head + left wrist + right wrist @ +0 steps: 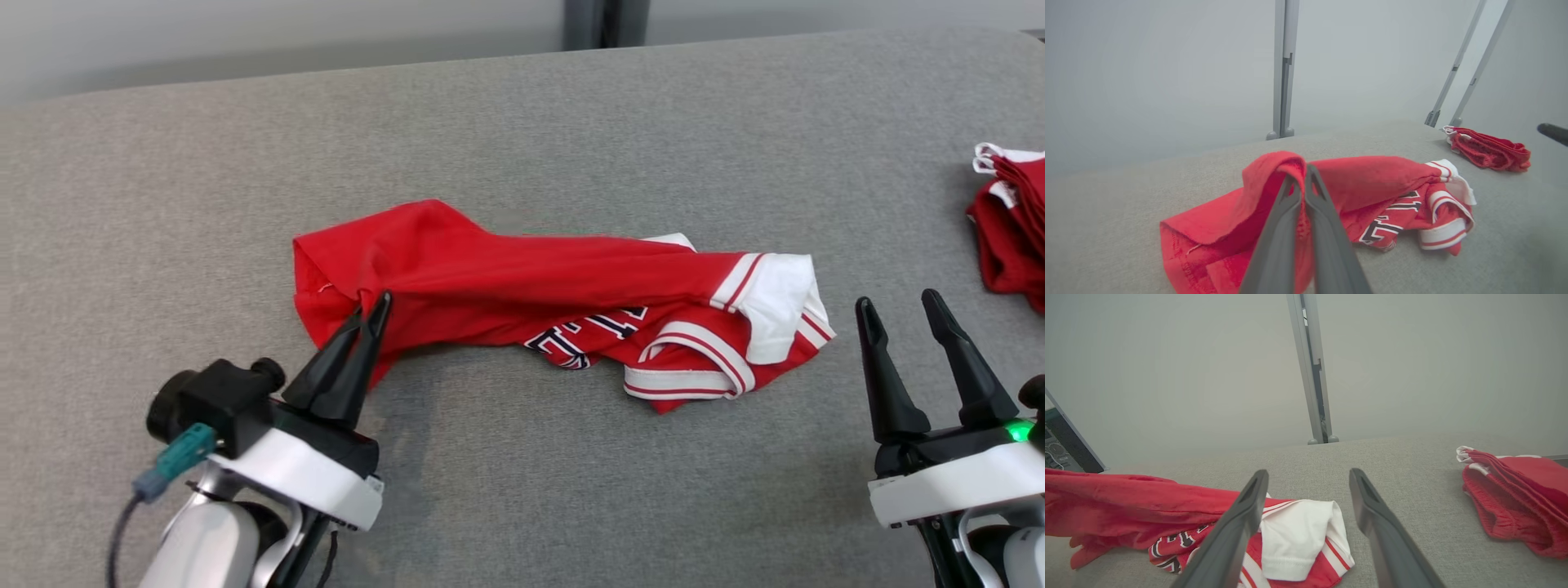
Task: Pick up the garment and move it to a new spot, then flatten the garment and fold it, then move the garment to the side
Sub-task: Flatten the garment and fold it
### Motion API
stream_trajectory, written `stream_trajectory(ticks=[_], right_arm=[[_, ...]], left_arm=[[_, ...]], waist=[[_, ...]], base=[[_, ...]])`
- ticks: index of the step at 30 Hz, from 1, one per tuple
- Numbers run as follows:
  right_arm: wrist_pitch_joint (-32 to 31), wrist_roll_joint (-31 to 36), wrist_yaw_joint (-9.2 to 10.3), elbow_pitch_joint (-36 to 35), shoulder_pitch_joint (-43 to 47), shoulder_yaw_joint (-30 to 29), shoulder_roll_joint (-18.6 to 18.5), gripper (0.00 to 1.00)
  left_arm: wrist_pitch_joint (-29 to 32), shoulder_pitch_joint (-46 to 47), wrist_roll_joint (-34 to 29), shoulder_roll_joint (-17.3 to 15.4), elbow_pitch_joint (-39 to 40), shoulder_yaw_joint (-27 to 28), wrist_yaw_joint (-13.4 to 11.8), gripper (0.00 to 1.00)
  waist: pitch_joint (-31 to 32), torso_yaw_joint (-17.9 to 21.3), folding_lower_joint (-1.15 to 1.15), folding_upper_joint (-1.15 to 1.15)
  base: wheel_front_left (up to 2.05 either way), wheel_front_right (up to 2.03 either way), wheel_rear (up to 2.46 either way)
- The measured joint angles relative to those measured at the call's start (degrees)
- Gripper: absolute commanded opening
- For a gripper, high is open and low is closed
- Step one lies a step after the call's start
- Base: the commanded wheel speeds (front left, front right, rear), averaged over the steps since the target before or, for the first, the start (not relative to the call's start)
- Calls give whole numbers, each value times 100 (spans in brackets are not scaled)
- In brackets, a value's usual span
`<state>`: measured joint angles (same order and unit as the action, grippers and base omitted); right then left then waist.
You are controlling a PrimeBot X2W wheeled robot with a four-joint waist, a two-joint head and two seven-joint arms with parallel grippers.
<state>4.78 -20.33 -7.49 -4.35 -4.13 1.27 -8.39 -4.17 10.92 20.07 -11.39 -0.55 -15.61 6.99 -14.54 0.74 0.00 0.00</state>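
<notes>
Room: pale grey wall panels (1167, 375) behind the garment (506, 278), joined by a grey metal post (1284, 69).
Surface: grey woven tabletop (522, 122) under the garment, extending wide on every side of it.
Garment: red jersey with white trim, crumpled lengthwise mid-surface.
Pile: red clothing (1012, 237), well right of the garment.
Left gripper (373, 306): 2 fingers pinched on the garment's left end, with a fold raised over the tips.
Right gripper (898, 300): fingers spread, empty, just right of the garment.

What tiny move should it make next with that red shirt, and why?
Probably lift the left gripper slightly: it is shut on an edge of the red garment, the rest lies crumpled on the grey surface, and the right gripper stands open, apart.
</notes>
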Motion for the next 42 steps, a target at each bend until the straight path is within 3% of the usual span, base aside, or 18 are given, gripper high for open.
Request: stream_trajectory(ticks=[10,15,19,27,32,33,34,35,42], right_arm=[[-87,-25,0,-103,55,-216,-1,100],[-151,5,0,-192,43,-219,49,100],[-176,3,0,-216,-89,-160,97,100],[-123,-52,0,-33,-315,18,157,100],[-71,-86,0,88,-344,41,174,100],[-67,-88,0,107,-347,41,175,100],[-64,-89,0,121,-350,30,174,100],[-52,-92,0,129,-352,22,171,100],[-62,-67,0,148,-359,-152,130,100]], left_arm=[[1292,-768,702,-365,2420,176,-155,0],[1644,-884,946,-455,2954,381,-319,0],[1671,-664,1087,-481,2429,599,-380,0],[1066,232,1205,-452,-5,879,-250,0],[733,571,1229,-407,-1127,836,-143,0],[681,631,1248,-405,-1311,831,-124,20],[638,682,1260,-405,-1470,812,-105,74],[575,726,1237,-415,-1595,799,-101,100],[-226,832,921,-437,-1912,867,-276,100]], waist=[[57,-376,0,0],[-41,-430,0,0],[-163,-351,0,0],[-420,99,0,0],[-590,349,0,0],[-621,377,0,0],[-643,396,0,0],[-661,406,0,0],[-591,294,0,0]], base=[[0,0,0],[0,0,0],[0,0,0],[0,0,0],[0,0,0],[0,0,0],[0,0,0],[0,0,0],[0,0,0]])
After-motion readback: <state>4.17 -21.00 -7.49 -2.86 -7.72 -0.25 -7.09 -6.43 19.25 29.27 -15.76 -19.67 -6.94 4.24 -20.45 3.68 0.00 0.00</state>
